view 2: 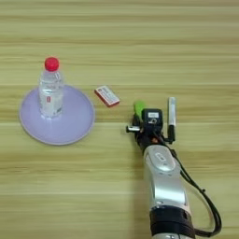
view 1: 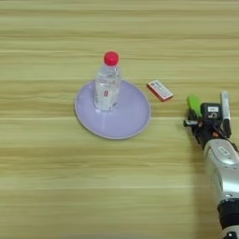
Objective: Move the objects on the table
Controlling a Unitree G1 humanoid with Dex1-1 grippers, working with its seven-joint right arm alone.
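Pincer [view 2: 140,122] sits against green block [view 2: 139,108], fingers hidden.

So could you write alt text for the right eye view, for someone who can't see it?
A silver robot arm reaches up from the bottom edge of a wooden table, its black pincer at a small green block, a marker pen just right. Further left lie a red-and-white box and a red-capped clear bottle upright on a lilac plate.

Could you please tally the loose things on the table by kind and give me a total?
Bottle: 1
Plate: 1
Box: 1
Green block: 1
Marker pen: 1
Total: 5
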